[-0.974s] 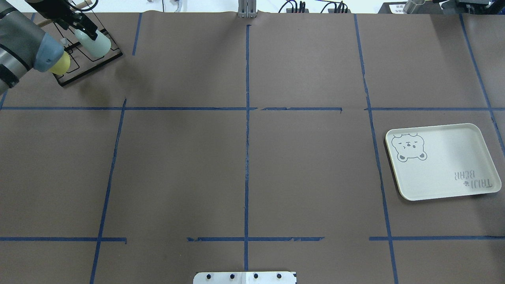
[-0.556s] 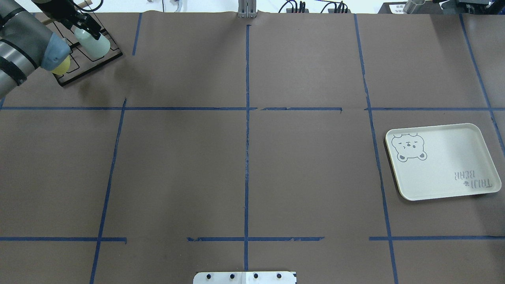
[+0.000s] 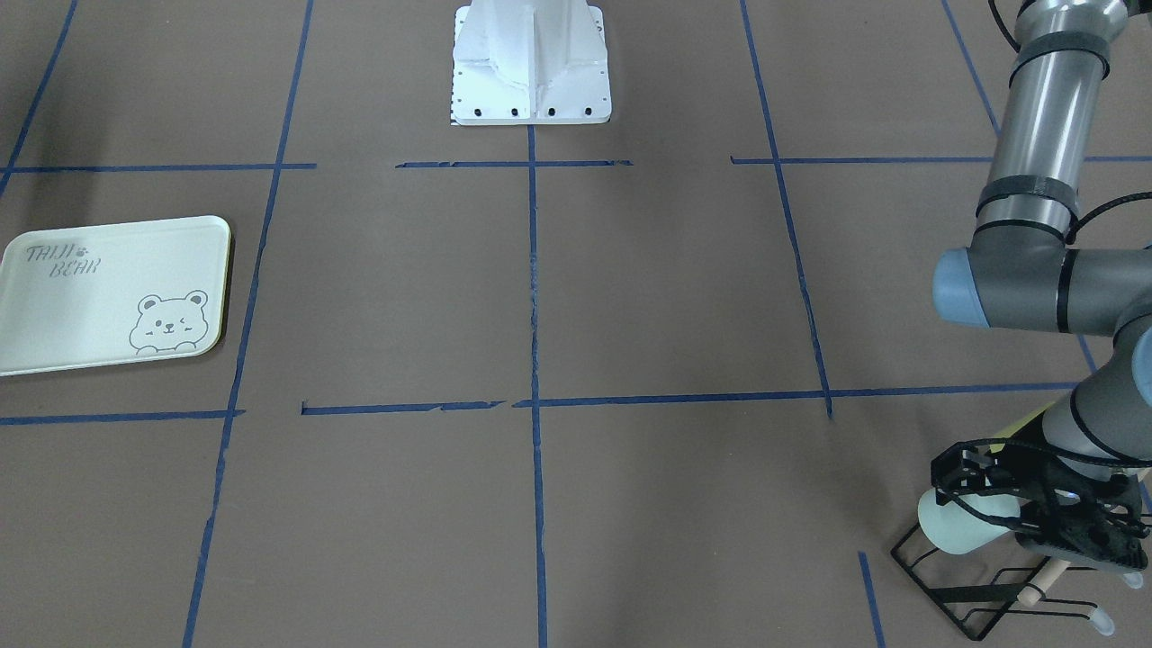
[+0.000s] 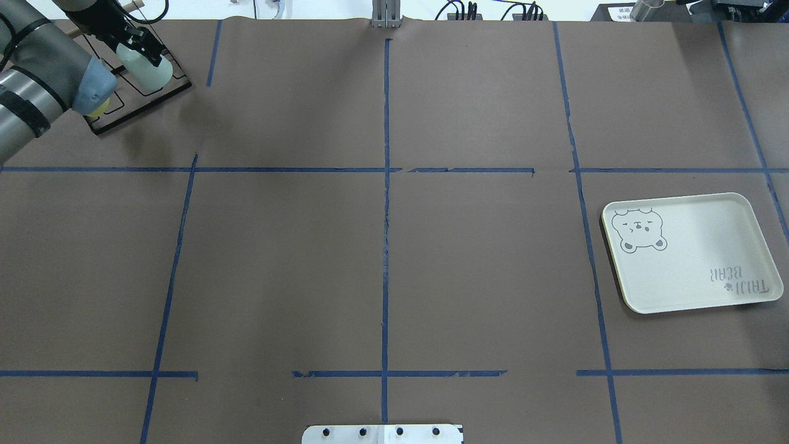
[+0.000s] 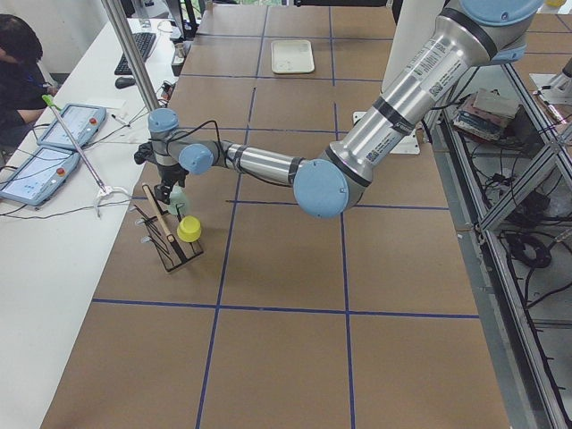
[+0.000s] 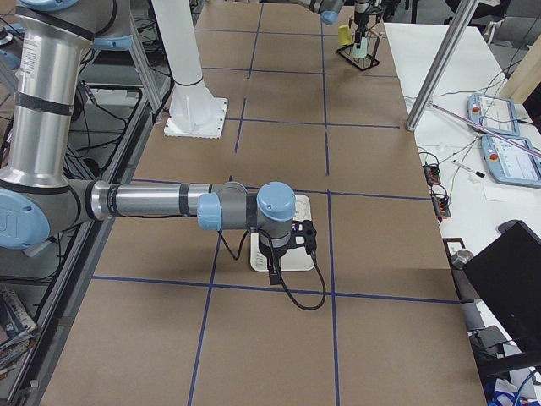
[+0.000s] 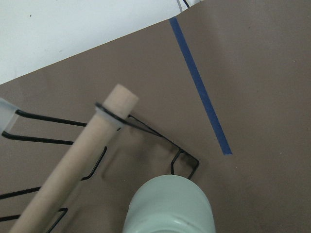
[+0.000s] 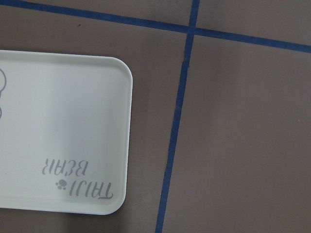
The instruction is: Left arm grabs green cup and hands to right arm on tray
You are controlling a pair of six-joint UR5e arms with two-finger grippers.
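Left arm [image 4: 37,68]: fingers [image 4: 140,46] start to close around green cup [image 4: 148,71] on wire rack [image 4: 142,109], well apart from tray [image 4: 690,271].
Right arm [image 6: 152,203]: above tray, poised for handover; finger state cannot be told.

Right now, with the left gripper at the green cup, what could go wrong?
The green cup sits tilted at the black wire rack beside a wooden dowel; pulling it off askew could drag or tip the rack. The yellow cup sits close beside it, so the left gripper might knock it. The tray is at the table's far end: a long carry if the grip is weak.
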